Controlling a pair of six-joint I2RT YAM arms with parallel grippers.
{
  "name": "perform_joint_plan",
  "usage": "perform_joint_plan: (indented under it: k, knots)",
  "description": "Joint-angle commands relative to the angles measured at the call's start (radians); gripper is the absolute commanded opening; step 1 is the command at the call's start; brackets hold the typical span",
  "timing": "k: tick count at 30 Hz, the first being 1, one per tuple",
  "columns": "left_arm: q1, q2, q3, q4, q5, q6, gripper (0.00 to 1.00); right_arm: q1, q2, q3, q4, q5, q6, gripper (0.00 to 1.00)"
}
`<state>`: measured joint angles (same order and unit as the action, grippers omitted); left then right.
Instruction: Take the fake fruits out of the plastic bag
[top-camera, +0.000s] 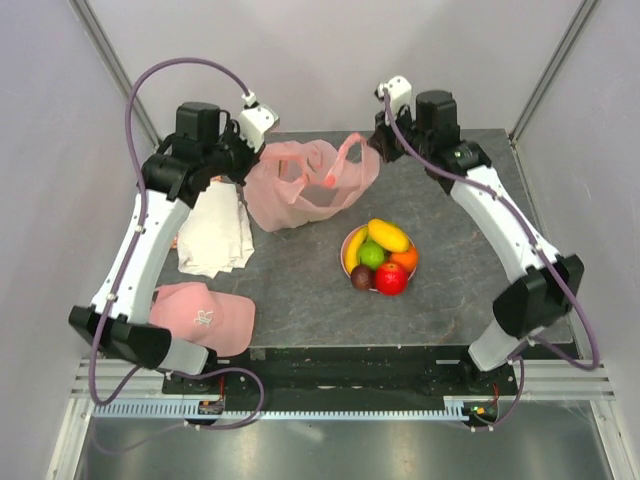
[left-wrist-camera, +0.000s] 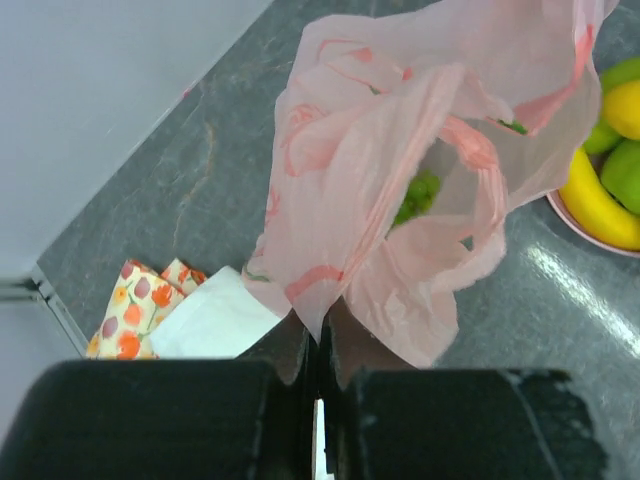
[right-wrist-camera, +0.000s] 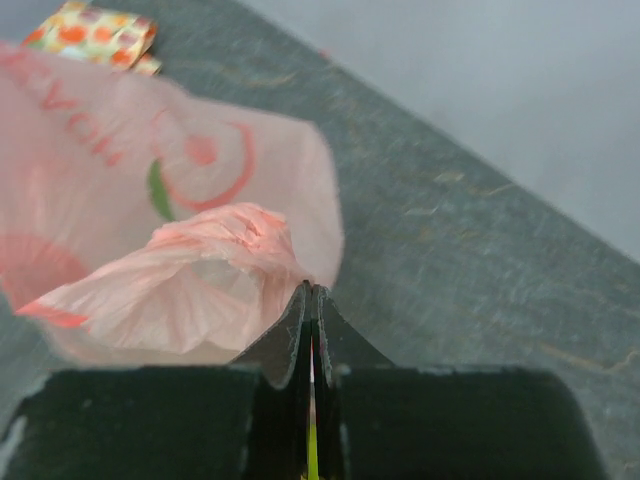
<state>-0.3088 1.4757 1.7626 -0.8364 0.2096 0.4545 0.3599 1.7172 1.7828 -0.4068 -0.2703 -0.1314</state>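
two tools clamp the thin translucent pale-pink plastic bag (top-camera: 300, 190): left tool (left-wrist-camera: 318, 345) at its edge, right tool (right-wrist-camera: 311, 300) on a handle loop (right-wrist-camera: 220, 235)

Fruit-printed cloth (left-wrist-camera: 140, 310) lies just left of the left jaws, pink logo cap (top-camera: 205, 315) well nearer the robot's base, pink plate (top-camera: 350, 281) to their right.

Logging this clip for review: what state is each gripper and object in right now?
left gripper: shut on the plastic bag's edge.
right gripper: shut on the bag's handle.
plastic bag: held up between them.
fake fruits: piled together outside the bag.
cloth: folded, untouched.
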Motion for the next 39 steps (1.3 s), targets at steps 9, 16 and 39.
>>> perform_joint_plan:
  k: [9,16,39]
  knots:
    - [0.0,-0.328,-0.422,-0.087,0.197,0.052,0.01,0.132,-0.313,-0.186,-0.059,-0.263,-0.071,0.5]
    - [0.017,-0.298,-0.396,-0.05,0.197,-0.016,0.02,0.352,-0.18,-0.168,-0.245,-0.394,-0.249,0.37]
    - [0.02,-0.296,-0.402,-0.105,0.238,-0.046,0.02,0.38,0.191,-0.091,-0.007,0.353,-0.047,0.18]
